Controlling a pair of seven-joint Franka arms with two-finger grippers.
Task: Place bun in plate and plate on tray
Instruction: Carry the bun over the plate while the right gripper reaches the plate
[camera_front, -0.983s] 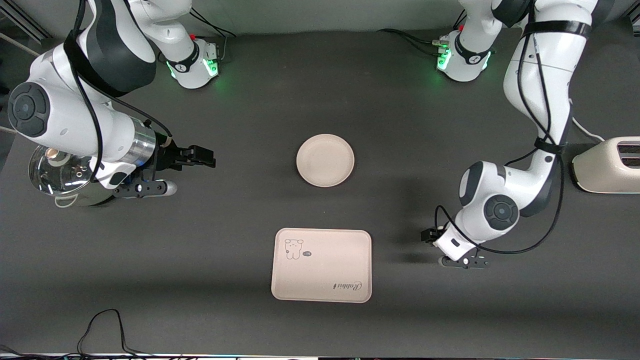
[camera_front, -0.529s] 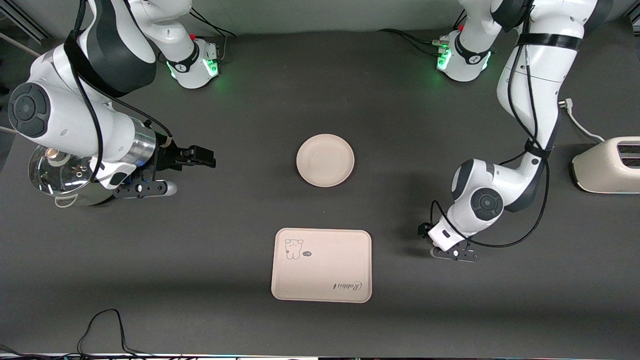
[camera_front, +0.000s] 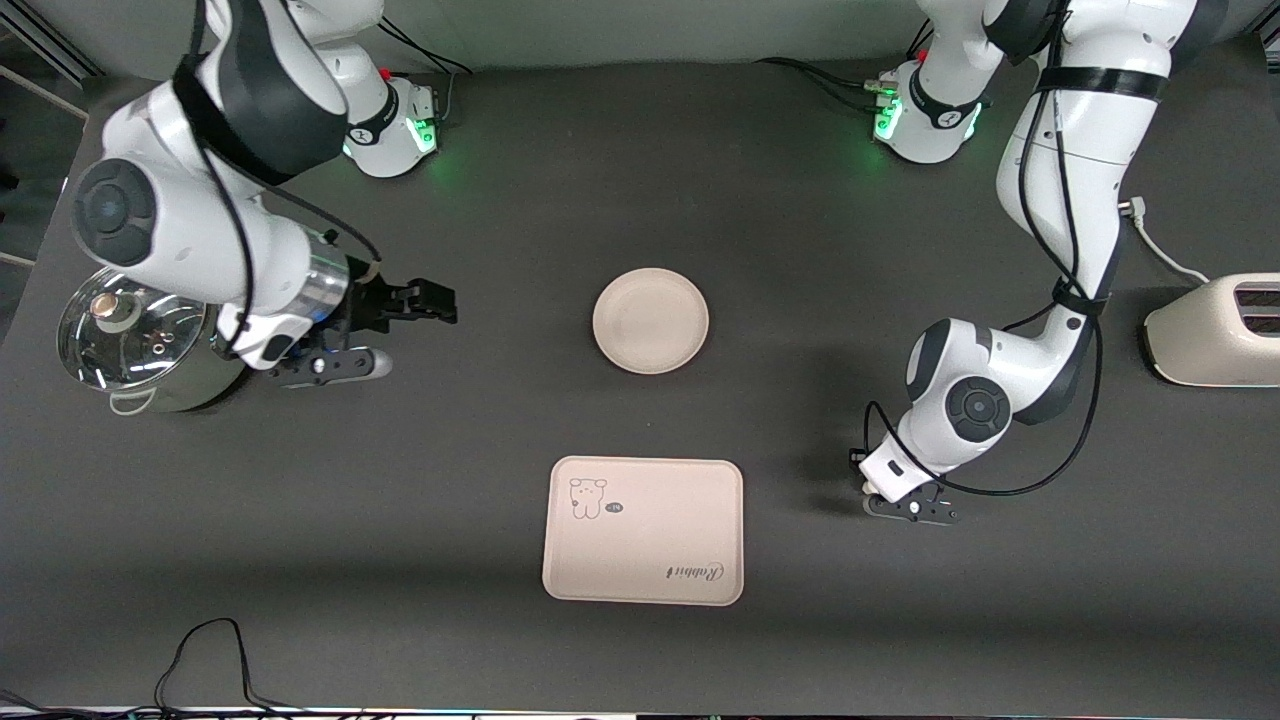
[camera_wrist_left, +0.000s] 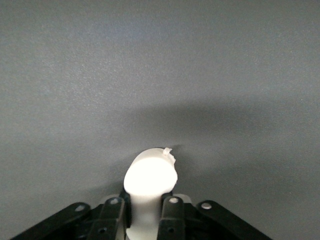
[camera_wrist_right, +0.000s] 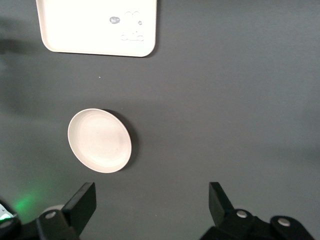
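The plate (camera_front: 651, 320) lies in the middle of the table and also shows in the right wrist view (camera_wrist_right: 100, 141). The tray (camera_front: 644, 530) lies nearer to the front camera than the plate; it also shows in the right wrist view (camera_wrist_right: 97, 27). My left gripper (camera_wrist_left: 148, 200) is closing on the white bun (camera_wrist_left: 150, 175). In the front view my left gripper (camera_front: 860, 472) is low over bare table beside the tray, toward the left arm's end; the bun is hidden there. My right gripper (camera_front: 432, 300) is open and empty, over bare table between the pot and the plate; the right wrist view (camera_wrist_right: 152, 197) shows its jaws wide apart.
A steel pot with a glass lid (camera_front: 130, 340) stands at the right arm's end. A cream toaster (camera_front: 1215, 330) stands at the left arm's end with its cord (camera_front: 1165, 255). A black cable (camera_front: 210, 650) lies at the table's front edge.
My right arm has swung a little toward the plate, uncovering the pot lid. My left gripper has come down to the bun and is closing on it.
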